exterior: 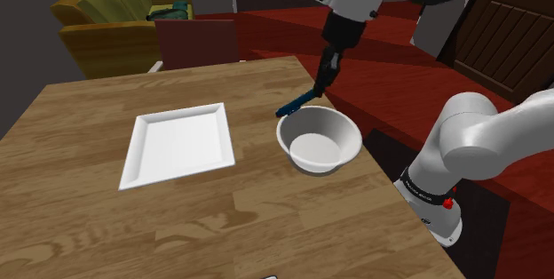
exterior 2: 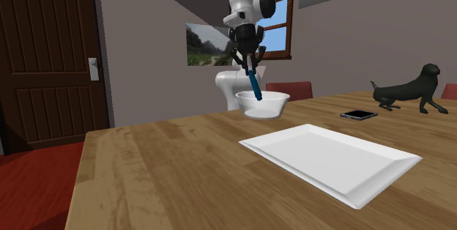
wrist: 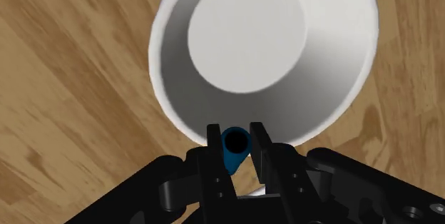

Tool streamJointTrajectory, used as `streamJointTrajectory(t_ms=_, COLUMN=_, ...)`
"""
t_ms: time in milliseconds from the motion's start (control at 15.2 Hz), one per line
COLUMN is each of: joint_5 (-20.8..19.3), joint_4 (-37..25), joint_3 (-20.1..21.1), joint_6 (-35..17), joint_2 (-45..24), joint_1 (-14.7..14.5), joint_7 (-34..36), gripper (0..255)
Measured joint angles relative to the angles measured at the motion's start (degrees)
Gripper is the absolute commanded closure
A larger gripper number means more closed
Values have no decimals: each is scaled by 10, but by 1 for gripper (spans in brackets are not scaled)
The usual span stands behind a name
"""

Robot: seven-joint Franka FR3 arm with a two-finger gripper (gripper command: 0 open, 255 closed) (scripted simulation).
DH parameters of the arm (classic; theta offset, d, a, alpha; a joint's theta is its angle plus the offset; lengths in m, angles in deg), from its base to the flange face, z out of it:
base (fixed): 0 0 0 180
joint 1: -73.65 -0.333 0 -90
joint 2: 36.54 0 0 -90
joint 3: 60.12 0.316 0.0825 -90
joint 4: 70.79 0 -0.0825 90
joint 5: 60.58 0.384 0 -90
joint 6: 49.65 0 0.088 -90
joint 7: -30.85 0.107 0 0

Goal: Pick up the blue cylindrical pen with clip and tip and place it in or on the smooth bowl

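My gripper (exterior: 325, 71) is shut on the blue pen (exterior: 298, 104), which slants down from the fingers toward the shoulder view's left. The pen's low end hangs just above the far rim of the white smooth bowl (exterior: 294, 155) on the wooden table (exterior: 89, 224). In the second exterior view the gripper (exterior 2: 249, 63) holds the pen (exterior 2: 254, 86) steeply over the bowl (exterior 2: 264, 108). In the wrist view the pen (wrist: 235, 148) shows end-on, clasped between the gripper (wrist: 235, 140) fingers, with the bowl (wrist: 171, 80) straight beyond it.
A white square plate (exterior: 178, 144) lies beside the bowl, toward the shoulder view's left. A dark phone (exterior 2: 359, 114) and a black dog figurine (exterior 2: 410, 89) sit on the table. A red chair (exterior: 197, 44) stands at the far edge, and the table's edge runs close to the bowl.
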Motion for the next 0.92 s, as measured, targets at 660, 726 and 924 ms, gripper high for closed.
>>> streamJointTrajectory(t_ms=660, joint_5=23, joint_4=101, joint_3=15, joint_6=53, joint_2=159, joint_1=-32, joint_7=32, gripper=255)
streamJointTrajectory(t_ms=726, joint_5=25, joint_4=110, joint_3=16, joint_6=46, joint_2=160, joint_1=-32, joint_7=31, gripper=255)
streamJointTrajectory(t_ms=924, joint_5=30, joint_4=133, joint_3=20, joint_6=27, joint_2=163, joint_1=-35, joint_7=28, gripper=255)
